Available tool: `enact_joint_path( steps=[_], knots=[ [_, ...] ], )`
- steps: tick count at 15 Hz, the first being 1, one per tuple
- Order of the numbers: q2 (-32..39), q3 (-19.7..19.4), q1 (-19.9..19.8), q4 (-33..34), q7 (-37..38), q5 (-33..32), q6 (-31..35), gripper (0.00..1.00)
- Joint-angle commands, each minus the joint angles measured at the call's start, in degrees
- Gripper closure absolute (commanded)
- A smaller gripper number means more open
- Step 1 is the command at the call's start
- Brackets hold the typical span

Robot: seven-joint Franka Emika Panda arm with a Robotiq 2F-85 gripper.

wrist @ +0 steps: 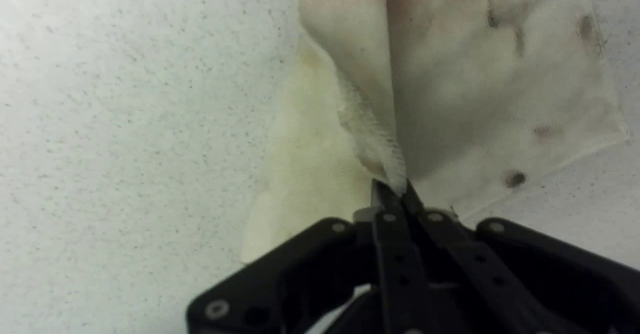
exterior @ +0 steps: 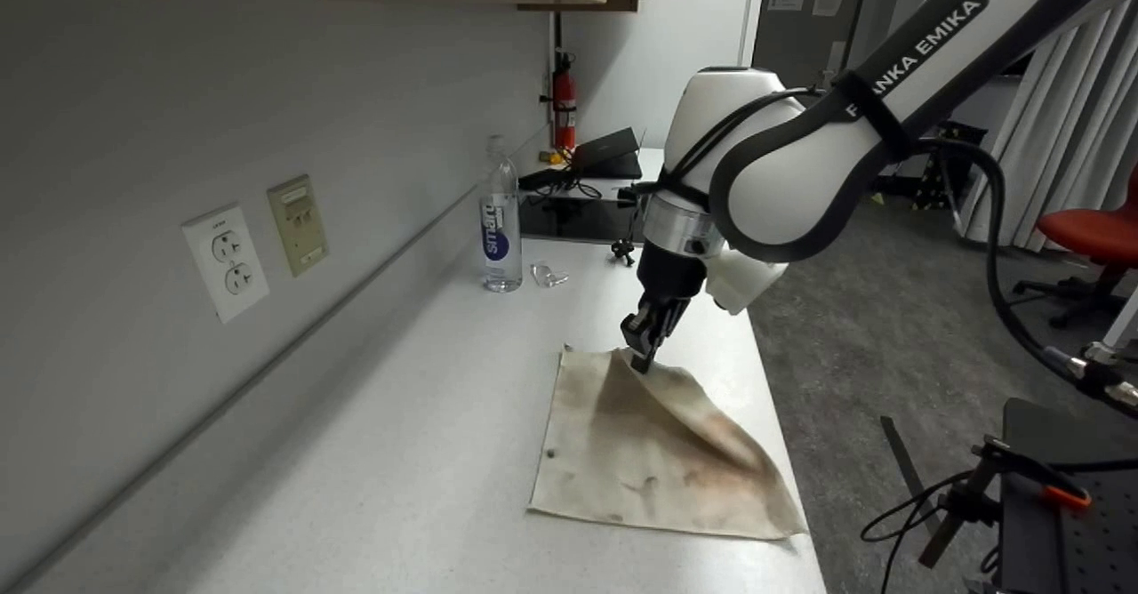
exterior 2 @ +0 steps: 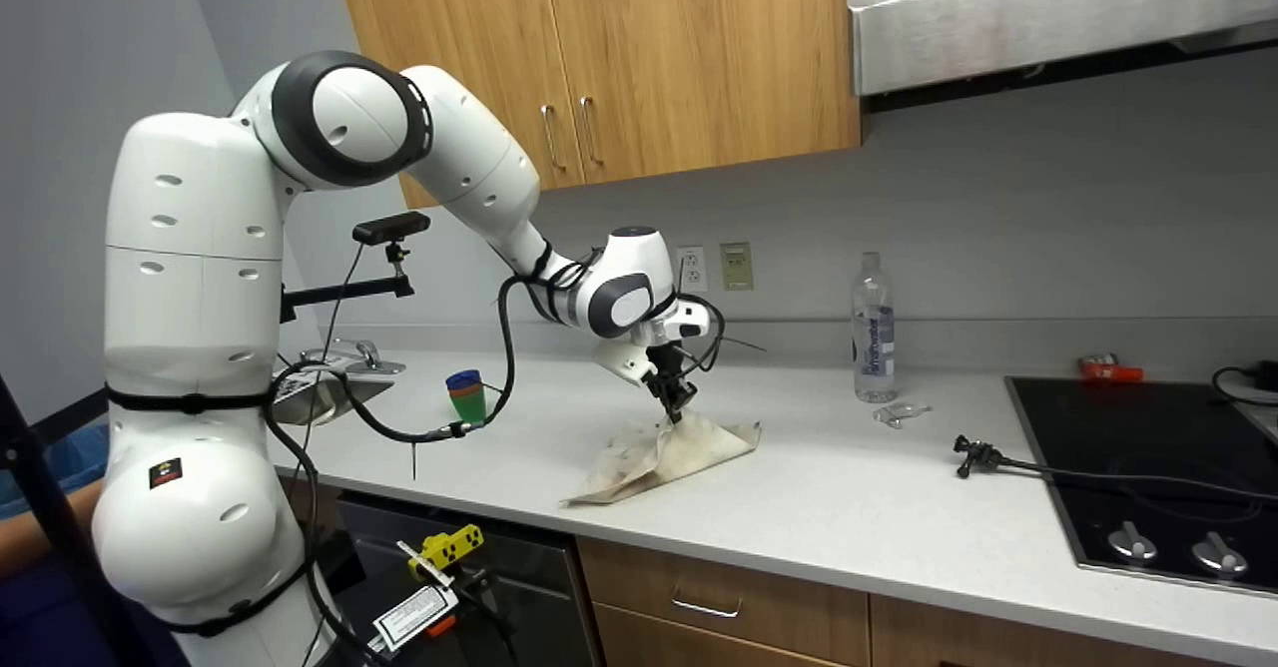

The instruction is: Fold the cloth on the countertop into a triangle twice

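Note:
A beige, stained cloth (exterior: 613, 465) lies on the white countertop (exterior: 382, 461), near its front edge. It also shows in an exterior view (exterior 2: 699, 450) and in the wrist view (wrist: 480, 94). My gripper (exterior: 642, 363) points down at the cloth's far side in this view. In the wrist view, my gripper (wrist: 392, 186) is shut on a gathered piece of the cloth. That piece is lifted and pulled over, making a raised fold along the cloth. The rest of the cloth lies flat on the countertop. The fingertips hide the pinched bit of cloth.
A clear water bottle (exterior 2: 875, 337) stands by the wall, with crumpled clear plastic (exterior 2: 901, 413) beside it. A black cooktop (exterior 2: 1148, 447) and a small black mount with a cable (exterior 2: 978, 455) lie beyond. Stacked coloured cups (exterior 2: 466, 395) stand near the sink (exterior 2: 329, 397). Cupboards (exterior 2: 689, 58) hang above.

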Motion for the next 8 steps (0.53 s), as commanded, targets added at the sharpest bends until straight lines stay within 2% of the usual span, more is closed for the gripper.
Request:
enact_joint_path(
  steps=[1, 8],
  knots=[
    [3.60, 0.40, 1.54, 4.70, -1.01, -0.85, -1.19, 0.99],
    [6.14, 3.58, 3.25, 9.31, -1.34, 0.74, -4.92, 0.99]
  ],
)
